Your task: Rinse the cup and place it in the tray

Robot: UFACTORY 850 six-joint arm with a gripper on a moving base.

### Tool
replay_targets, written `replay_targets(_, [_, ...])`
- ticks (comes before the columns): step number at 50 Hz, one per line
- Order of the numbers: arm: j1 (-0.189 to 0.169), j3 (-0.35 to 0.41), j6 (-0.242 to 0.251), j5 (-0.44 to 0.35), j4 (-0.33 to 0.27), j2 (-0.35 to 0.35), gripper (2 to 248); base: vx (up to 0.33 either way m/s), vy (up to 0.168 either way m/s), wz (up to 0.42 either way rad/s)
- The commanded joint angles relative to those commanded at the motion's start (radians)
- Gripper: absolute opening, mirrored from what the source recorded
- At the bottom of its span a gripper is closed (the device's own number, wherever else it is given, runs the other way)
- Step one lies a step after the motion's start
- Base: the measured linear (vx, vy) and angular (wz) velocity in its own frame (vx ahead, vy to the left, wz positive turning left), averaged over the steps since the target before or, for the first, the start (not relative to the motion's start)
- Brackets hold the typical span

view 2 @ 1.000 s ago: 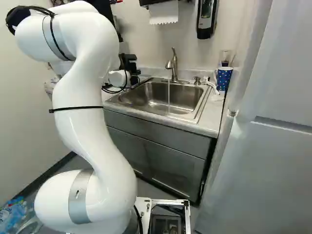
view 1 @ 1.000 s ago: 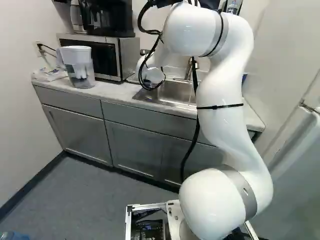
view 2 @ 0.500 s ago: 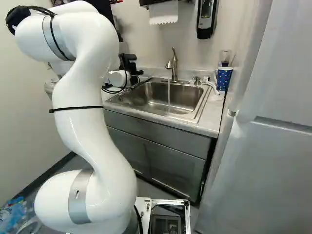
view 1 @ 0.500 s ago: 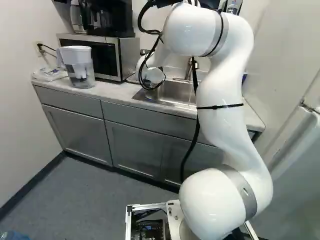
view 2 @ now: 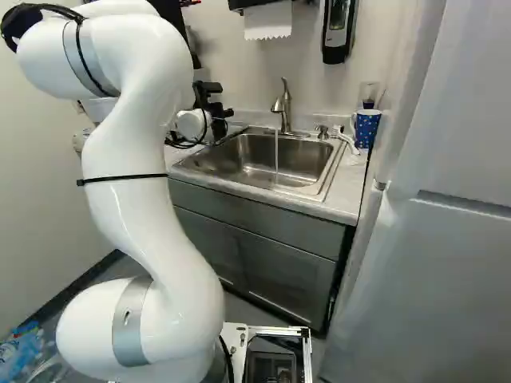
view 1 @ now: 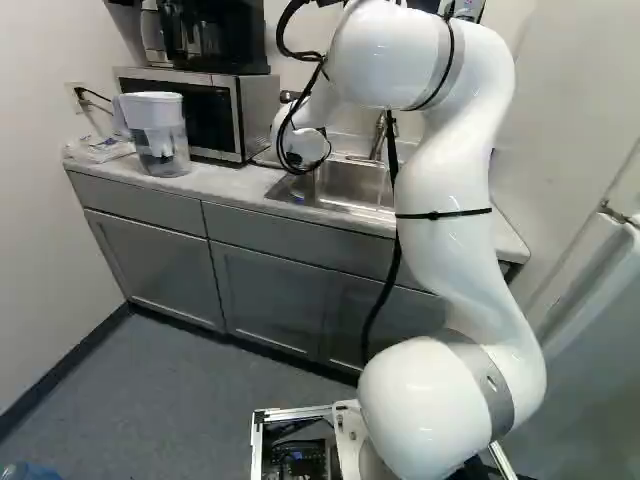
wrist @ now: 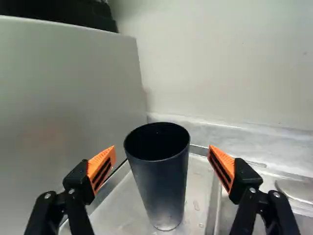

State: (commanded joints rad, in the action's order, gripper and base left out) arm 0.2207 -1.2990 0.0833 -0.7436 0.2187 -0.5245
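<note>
Standing upr.: cup [wrist: 161,191] | btwn spread fingers [wrist: 101,168] | gap ea. side

The microwave [wrist: 68,107] crowds one side edge of the tray [wrist: 120,205], the wall [wrist: 220,63] rises past its far edge; above the cup [wrist: 159,186] there's room.

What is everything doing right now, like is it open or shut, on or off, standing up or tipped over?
Dark cup: standing up in the tray.
Gripper: open, around the cup but not touching it.
Tap: on, water running.
Pitcher: standing up.
Dotted mug: standing up.
Microwave: shut.
Cupboard doors: shut.
</note>
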Motion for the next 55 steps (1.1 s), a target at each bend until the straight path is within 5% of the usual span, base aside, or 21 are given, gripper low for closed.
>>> replay_targets(55, [0.002, -0.048, 0.000, 0.063, 0.000, 0.056, 247, 0.000, 0.000, 0.000])
